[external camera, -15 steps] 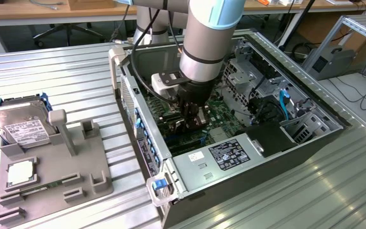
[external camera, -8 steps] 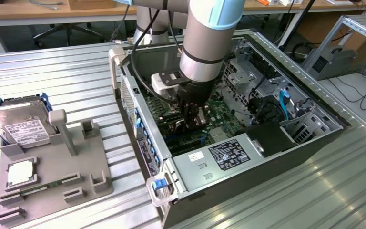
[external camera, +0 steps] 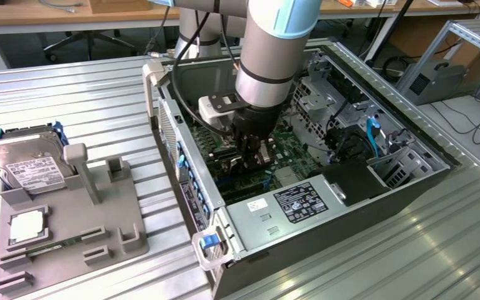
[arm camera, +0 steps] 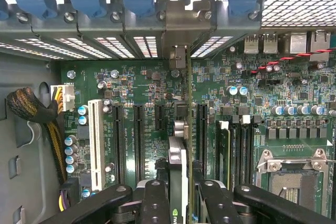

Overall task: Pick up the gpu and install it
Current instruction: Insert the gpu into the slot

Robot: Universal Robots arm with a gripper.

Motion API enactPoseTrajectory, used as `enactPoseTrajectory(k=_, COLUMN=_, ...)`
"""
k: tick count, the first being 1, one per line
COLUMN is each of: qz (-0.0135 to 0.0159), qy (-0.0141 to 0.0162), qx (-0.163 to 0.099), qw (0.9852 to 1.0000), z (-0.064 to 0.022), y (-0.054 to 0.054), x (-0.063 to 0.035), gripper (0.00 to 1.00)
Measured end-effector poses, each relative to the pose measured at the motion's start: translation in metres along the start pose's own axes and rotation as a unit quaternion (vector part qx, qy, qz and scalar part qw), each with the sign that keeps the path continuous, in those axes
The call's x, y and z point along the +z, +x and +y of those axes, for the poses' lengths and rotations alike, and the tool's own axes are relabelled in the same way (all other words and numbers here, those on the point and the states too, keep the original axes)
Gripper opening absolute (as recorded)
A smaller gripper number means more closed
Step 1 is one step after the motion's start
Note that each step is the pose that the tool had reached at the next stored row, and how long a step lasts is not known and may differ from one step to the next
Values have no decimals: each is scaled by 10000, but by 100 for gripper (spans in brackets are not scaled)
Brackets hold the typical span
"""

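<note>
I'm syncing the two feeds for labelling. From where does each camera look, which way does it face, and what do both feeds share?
Exterior view: off the arm, high above, looking down at the open computer case and parts tray; the arm shows reaching into the case.
Wrist view: on the wrist, facing the motherboard; the hand shows, closed on the gpu, edge-on.
Shared: the motherboard and the hand.

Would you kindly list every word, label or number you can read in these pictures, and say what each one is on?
No text reads clearly.
Hard drive: white label, print too small.
Power supply in the computer case: black label and white sticker, unreadable.
Motherboard: white silkscreen lettering, too small.
gpu held edge-on in the gripper: a light mark at its near end, cut off and unreadable.
</note>
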State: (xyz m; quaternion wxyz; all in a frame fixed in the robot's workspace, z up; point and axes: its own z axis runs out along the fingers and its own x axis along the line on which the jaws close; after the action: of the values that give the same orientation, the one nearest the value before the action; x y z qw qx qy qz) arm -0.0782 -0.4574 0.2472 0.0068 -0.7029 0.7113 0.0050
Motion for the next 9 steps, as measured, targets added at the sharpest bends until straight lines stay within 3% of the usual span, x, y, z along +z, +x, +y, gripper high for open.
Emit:
enactPoseTrajectory(k=2, qz=-3, qy=2, qx=0, qw=10000, z=0, y=-1, x=3, gripper=34)
enactPoseTrajectory(k=4, qz=0, qy=0, qx=0, qw=10000, z=0, y=0, x=1, gripper=34)
enactPoseTrajectory(k=5, qz=1, qy=0, qx=0, qw=10000, z=0, y=0, x=0, gripper=41)
enactPoseTrajectory(k=9, qz=3, qy=-1, qx=0, qw=10000, z=0, y=1, x=-12, gripper=41)
